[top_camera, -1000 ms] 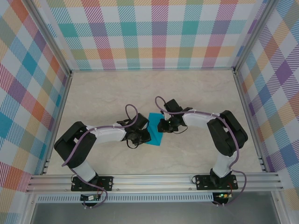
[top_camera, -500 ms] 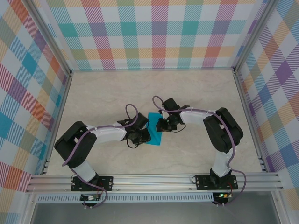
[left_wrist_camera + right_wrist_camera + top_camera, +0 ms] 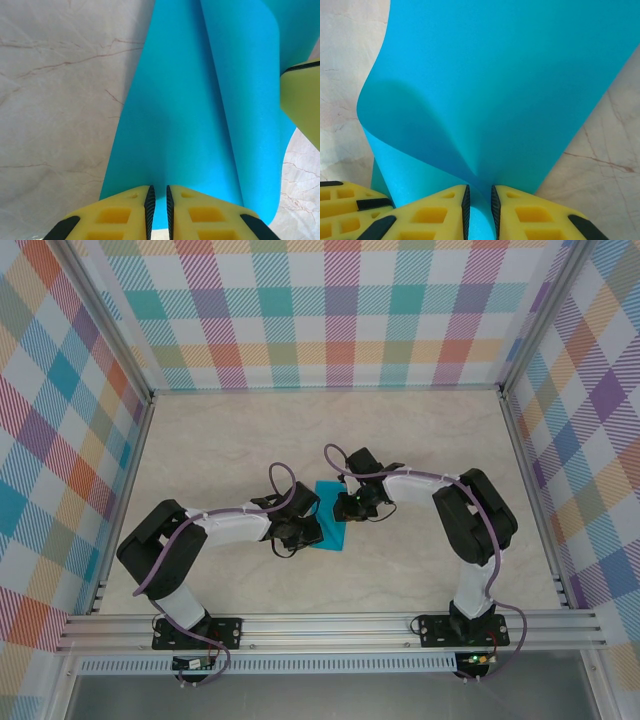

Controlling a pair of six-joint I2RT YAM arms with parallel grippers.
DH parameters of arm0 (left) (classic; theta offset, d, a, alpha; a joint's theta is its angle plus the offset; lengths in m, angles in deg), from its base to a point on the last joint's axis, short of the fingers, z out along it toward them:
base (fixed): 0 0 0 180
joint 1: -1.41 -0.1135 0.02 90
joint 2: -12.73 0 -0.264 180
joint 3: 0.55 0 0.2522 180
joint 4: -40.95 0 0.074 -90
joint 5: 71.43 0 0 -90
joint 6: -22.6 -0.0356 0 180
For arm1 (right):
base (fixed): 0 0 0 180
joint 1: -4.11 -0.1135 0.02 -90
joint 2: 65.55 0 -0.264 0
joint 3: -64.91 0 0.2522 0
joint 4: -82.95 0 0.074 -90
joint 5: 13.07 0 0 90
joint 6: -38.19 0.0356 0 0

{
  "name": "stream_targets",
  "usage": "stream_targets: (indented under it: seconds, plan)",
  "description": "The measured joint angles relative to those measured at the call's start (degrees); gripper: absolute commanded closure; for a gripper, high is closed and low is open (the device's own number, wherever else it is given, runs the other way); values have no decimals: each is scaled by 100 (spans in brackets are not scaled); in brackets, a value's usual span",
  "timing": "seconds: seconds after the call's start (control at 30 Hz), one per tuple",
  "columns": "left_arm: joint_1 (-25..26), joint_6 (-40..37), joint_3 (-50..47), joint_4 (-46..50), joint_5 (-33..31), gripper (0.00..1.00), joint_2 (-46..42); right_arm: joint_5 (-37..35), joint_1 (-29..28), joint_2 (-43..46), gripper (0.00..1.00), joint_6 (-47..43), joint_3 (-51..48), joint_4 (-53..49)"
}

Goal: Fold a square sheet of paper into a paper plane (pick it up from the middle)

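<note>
Left wrist: we list the left gripper (image 3: 158,199) part open over the square sheet of paper (image 3: 185,120) near its edge. Right wrist: we list the right gripper (image 3: 479,199) part open at the sheet's curled edge.

No legible text, as far as visible

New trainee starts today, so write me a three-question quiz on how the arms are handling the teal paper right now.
1. True or false: the square sheet of paper lies completely flat on the table.
2. Look at the left gripper and the right gripper. Which is shut on the sheet? A) left alone B) right alone C) neither
3. Fill in: each gripper's fingers are ___ in colour.
Key: 1 false, the sheet curls up in a bend; 2 C; 3 yellow.
</note>
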Motion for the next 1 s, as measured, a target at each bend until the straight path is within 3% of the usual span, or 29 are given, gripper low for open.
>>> stream_targets:
  seconds: [1.0]
  plan:
    - [0, 2, 11, 26, -9, 82, 0, -76, 0, -87, 80, -271, 229, -192]
